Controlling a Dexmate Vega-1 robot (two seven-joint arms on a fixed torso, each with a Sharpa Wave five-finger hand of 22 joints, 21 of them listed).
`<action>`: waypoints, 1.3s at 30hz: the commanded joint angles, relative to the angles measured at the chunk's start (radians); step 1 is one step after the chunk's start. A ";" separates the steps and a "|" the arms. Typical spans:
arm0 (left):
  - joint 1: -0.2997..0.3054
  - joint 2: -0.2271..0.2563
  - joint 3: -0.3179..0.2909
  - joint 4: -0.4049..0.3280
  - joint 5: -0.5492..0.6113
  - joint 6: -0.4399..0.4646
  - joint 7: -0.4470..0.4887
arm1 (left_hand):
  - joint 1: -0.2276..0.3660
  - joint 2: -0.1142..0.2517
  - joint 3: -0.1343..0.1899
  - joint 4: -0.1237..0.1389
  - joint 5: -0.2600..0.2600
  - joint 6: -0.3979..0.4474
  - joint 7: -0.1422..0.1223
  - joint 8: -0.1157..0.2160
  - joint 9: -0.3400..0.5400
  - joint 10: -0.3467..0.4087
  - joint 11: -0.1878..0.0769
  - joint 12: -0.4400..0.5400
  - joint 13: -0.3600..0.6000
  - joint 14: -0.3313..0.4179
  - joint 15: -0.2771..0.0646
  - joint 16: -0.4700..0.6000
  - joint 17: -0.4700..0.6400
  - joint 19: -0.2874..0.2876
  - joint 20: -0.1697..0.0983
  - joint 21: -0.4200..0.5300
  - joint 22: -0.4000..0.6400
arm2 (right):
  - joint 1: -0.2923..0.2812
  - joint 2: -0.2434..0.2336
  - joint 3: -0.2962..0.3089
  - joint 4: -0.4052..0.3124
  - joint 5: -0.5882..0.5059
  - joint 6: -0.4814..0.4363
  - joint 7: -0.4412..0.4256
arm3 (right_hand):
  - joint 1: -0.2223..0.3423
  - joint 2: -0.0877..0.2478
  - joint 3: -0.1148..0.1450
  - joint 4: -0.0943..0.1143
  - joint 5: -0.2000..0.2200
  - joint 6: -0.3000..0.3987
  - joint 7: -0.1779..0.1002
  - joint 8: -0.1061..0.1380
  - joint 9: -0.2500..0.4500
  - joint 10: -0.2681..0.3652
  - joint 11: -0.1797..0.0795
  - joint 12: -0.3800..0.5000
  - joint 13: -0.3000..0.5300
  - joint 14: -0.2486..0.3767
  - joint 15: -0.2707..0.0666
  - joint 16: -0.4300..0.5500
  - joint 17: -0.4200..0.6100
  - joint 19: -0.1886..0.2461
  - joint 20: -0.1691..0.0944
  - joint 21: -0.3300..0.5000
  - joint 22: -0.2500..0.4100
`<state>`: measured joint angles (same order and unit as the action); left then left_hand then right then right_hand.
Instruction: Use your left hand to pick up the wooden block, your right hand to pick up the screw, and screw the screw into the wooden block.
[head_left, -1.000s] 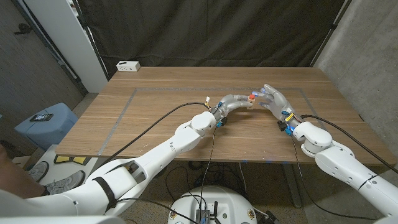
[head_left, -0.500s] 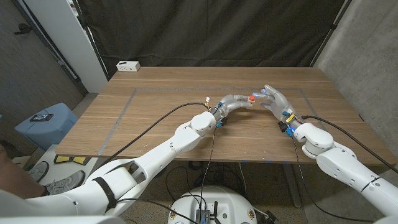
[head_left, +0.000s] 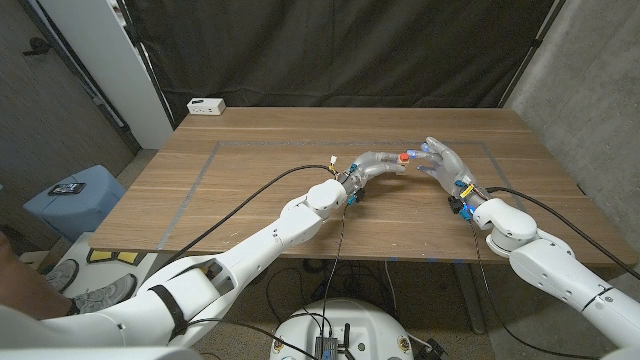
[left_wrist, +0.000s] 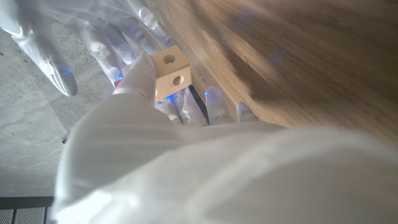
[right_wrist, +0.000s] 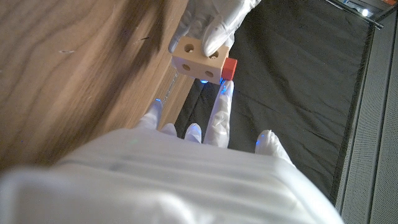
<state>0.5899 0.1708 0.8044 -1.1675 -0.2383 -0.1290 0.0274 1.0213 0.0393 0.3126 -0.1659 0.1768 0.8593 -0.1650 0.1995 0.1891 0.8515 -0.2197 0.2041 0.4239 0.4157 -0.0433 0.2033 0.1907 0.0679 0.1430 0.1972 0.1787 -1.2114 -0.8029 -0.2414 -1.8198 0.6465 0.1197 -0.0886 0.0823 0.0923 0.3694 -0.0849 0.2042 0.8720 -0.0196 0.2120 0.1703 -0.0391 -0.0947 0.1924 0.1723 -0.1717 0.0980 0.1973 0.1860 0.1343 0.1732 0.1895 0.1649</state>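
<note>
The wooden block (right_wrist: 198, 61) is a small pale cube with round holes, also seen as the wooden block (left_wrist: 169, 74). My left hand (head_left: 376, 162) grips it above the table, right of the middle. The screw's red head (right_wrist: 229, 66) sits tight against one side of the block, and in the head view the screw (head_left: 404, 157) shows between the two hands. My right hand (head_left: 443, 160) meets the left one there, with a fingertip (right_wrist: 225, 90) on the red head and the other fingers spread. The screw's shaft is hidden.
A white power strip (head_left: 206, 105) lies at the table's far left corner. Grey tape lines (head_left: 205, 170) mark a rectangle on the wooden table (head_left: 260, 150). Cables trail from both wrists over the near edge. A blue stool (head_left: 75, 195) stands left of the table.
</note>
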 joint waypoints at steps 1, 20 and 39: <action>-0.007 -0.006 -0.003 0.015 -0.003 -0.005 -0.004 | 0.009 0.005 0.009 0.000 0.007 -0.007 0.005 -0.001 0.000 0.008 -0.001 0.016 0.008 -0.002 -0.069 -0.004 0.002 0.001 0.000 0.006 0.004 | -0.004 0.004 0.005 -0.004 -0.004 0.002 -0.015 | 0.014 0.007 0.010 -0.003 0.008 0.011 0.002 -0.004 0.005 0.007 -0.003 0.005 0.002 -0.024 -0.010 0.008 -0.001 0.007 0.007 0.003 0.002; -0.012 -0.011 -0.006 0.030 -0.011 -0.003 -0.008 | 0.028 0.009 0.017 -0.002 0.008 -0.020 0.009 -0.004 0.000 -0.004 0.001 0.017 0.010 -0.010 -0.065 -0.006 0.002 0.001 0.005 0.005 0.004 | -0.011 0.008 0.005 -0.008 -0.006 0.003 -0.020 | 0.027 0.013 0.016 -0.012 0.008 0.048 0.026 -0.002 0.006 0.026 -0.010 0.003 0.001 -0.012 -0.018 0.007 -0.003 0.019 0.000 0.003 0.002; -0.014 -0.009 -0.010 0.037 -0.017 -0.008 -0.013 | 0.037 0.010 0.018 0.000 0.008 -0.028 -0.009 -0.005 0.000 -0.016 0.000 0.017 0.012 -0.012 -0.061 -0.005 0.001 0.001 0.006 0.006 0.004 | -0.016 0.017 0.009 -0.010 -0.004 0.003 -0.035 | 0.033 0.017 0.017 -0.015 0.007 0.089 0.038 0.002 0.006 0.047 -0.007 0.003 0.001 -0.001 -0.023 0.008 -0.003 0.030 -0.004 0.002 0.002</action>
<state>0.5762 0.1587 0.7977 -1.1326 -0.2509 -0.1348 0.0173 1.0504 0.0475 0.3240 -0.1704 0.1809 0.8276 -0.1689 0.1959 0.1846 0.8369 -0.2128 0.2044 0.4239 0.4064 -0.0446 0.1996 0.1910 0.0679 0.1430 0.1972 0.1787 -1.2243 -0.7915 -0.2347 -1.8287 0.6433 0.1223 -0.1144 0.1047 0.1069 0.3818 -0.0973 0.2042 0.9547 0.0190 0.2127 0.1767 -0.0015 -0.1000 0.1924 0.1726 -0.1697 0.0815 0.1973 0.1815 0.1579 0.1610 0.1894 0.1649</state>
